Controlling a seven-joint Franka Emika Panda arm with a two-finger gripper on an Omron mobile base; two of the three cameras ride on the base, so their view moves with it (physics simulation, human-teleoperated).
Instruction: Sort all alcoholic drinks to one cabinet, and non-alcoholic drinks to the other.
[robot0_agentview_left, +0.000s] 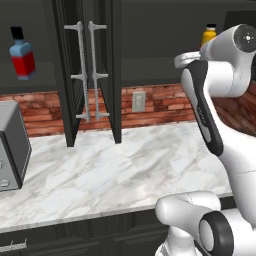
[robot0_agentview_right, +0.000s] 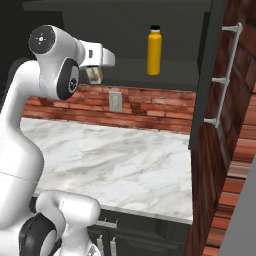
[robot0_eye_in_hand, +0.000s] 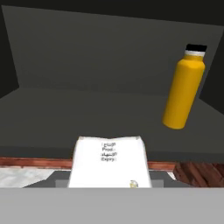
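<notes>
Here the fingers grip the pale cream container at the cabinet shelf's front edge, the yellow-orange bottle upright toward its right end.

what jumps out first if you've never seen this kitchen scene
The yellow-orange bottle with a black cap stands upright on the open cabinet's dark shelf. The tool holds a pale cream container just in front of that shelf. In the other cabinet, far left, stands a blue-and-red bottle.
</notes>
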